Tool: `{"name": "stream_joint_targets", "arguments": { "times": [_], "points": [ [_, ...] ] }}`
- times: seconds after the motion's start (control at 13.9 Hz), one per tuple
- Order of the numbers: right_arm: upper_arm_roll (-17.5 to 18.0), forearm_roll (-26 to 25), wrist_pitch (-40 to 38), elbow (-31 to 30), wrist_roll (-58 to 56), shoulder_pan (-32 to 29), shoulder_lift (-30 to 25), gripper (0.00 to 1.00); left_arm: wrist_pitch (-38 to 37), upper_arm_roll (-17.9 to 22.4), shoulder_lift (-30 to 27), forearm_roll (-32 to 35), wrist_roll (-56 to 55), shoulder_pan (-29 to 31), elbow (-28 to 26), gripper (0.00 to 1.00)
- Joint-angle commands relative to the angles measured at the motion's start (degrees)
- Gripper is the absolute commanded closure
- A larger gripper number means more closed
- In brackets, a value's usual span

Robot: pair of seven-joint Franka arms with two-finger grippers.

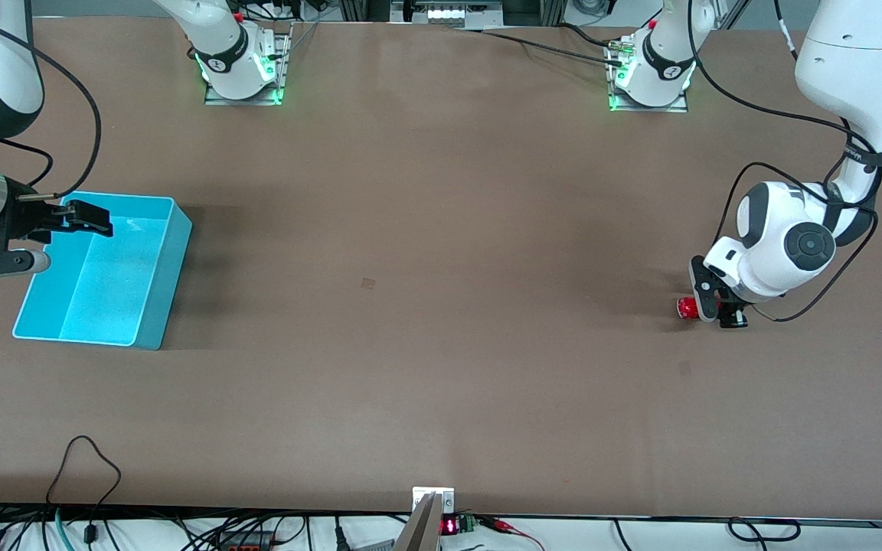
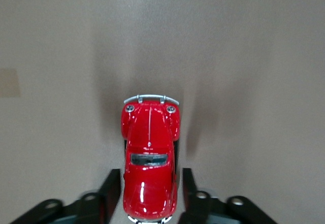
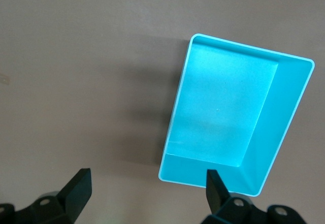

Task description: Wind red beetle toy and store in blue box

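Note:
The red beetle toy (image 1: 687, 308) stands on its wheels on the brown table toward the left arm's end. My left gripper (image 1: 717, 309) is down at the table around it. In the left wrist view the toy (image 2: 150, 158) sits between the two black fingers (image 2: 109, 193), with a narrow gap on each side; the gripper (image 2: 150, 196) is open. The blue box (image 1: 174, 256) stands open and empty toward the right arm's end. My right gripper (image 1: 89, 217) hangs open and empty over the box's farther part. In the right wrist view the box (image 3: 284, 122) lies below the gripper (image 3: 147, 189).
The two arm bases (image 1: 242, 69) (image 1: 651, 73) stand along the table's farther edge. A small dark mark (image 1: 368, 283) is on the tabletop near the middle. Cables and a small mount (image 1: 432, 501) line the edge nearest the front camera.

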Motion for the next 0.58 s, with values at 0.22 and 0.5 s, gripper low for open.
{"name": "stream_joint_targets", "arguments": {
  "times": [0.22,0.5],
  "points": [
    [0.3,0.3,-2.9,0.1,-1.9,-0.9,0.3,0.0,0.3,-0.2,0.9,0.6,1.2,0.3,-0.1,0.84],
    [0.3,0.7,-4.2,-0.6,-2.3,-1.6,0.3,0.0,0.3,-0.2,1.3,0.7,2.9,0.7,-0.1,0.85]
  ]
}}
